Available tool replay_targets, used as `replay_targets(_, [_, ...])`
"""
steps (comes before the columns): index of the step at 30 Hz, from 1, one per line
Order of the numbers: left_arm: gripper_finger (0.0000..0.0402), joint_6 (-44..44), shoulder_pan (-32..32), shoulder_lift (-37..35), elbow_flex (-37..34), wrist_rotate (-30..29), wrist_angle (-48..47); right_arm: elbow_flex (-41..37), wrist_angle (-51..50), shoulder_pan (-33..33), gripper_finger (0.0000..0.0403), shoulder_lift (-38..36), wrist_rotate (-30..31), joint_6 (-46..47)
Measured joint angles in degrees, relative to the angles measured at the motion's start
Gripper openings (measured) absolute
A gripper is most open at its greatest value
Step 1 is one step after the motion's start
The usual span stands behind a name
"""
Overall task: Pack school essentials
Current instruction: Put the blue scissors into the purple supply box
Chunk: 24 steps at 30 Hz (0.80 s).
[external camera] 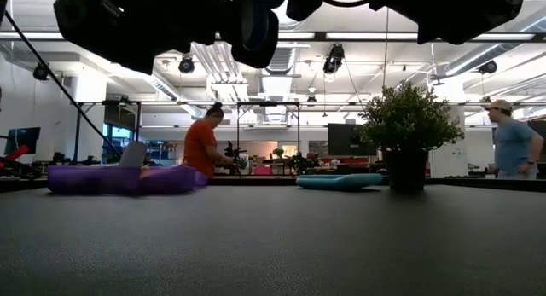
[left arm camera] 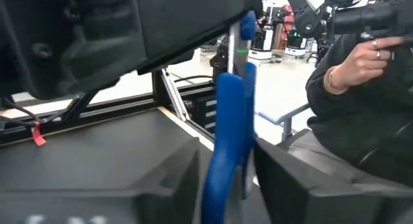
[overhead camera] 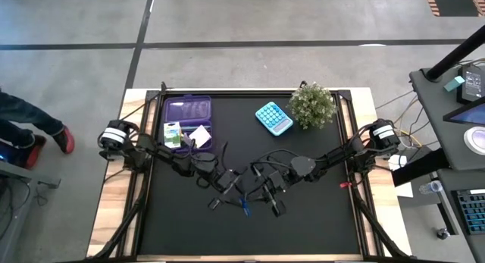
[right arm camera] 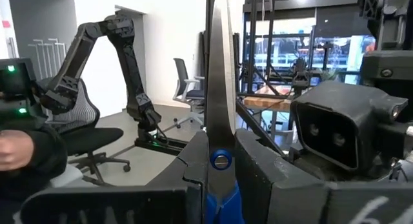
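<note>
Blue-handled scissors (overhead camera: 244, 206) are held between both grippers above the middle of the black table; no part of them shows on the table in the low view. My left gripper (overhead camera: 232, 195) is shut on the blue handle (left arm camera: 227, 127). My right gripper (overhead camera: 261, 196) is shut on the scissors at the pivot (right arm camera: 221, 161), the closed blades (right arm camera: 216, 69) pointing away from it. The translucent purple case (overhead camera: 187, 111) lies at the far left. A green-white pack (overhead camera: 173, 134) and a pale paper square (overhead camera: 199, 134) lie at its near edge. My left gripper pinches the scissors' blue handle (left arm camera: 222, 166) between its two fingers (left arm camera: 177, 179), which lie across it. The scissors are lifted clear of the table. My right gripper pinches the scissors at the pivot (right arm camera: 221, 161), where blades meet handle, between its two fingers (right arm camera: 258, 169). The blades run on past the fingertips, and the blue handle (right arm camera: 219, 208) lies back between the fingers.
A teal calculator (overhead camera: 273, 117) and a leafy potted plant (overhead camera: 312, 104) stand at the far right of the table. People are in the room beyond the table, one seated close by in the left wrist view (left arm camera: 361, 108).
</note>
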Motion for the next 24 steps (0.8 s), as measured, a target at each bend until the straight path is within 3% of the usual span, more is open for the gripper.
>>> replay_targets(6, [0.0019, 0.1, 0.9, 0.0, 0.1, 0.6, -2.0, -0.1, -0.4, 0.0, 0.0074, 0.0, 0.2, -0.5])
replay_targets(17, [0.0015, -0.2, 1.5, -0.2, 0.1, -0.5, -6.0, -0.1, -8.8, -0.4, 0.0193, -2.6, 2.5, 3.2])
replay_targets(20, [0.0015, -0.2, 1.7, -1.2, 0.1, -3.1, -10.4, -0.1, -16.8, -0.7, 0.0215, -6.1, 2.9, 4.7])
replay_targets(24, [0.0015, -0.2, 1.8, -4.5, 0.3, -10.7, -22.5, -0.2, -28.1, -0.7, 0.0231, -11.9, 4.1, 6.3])
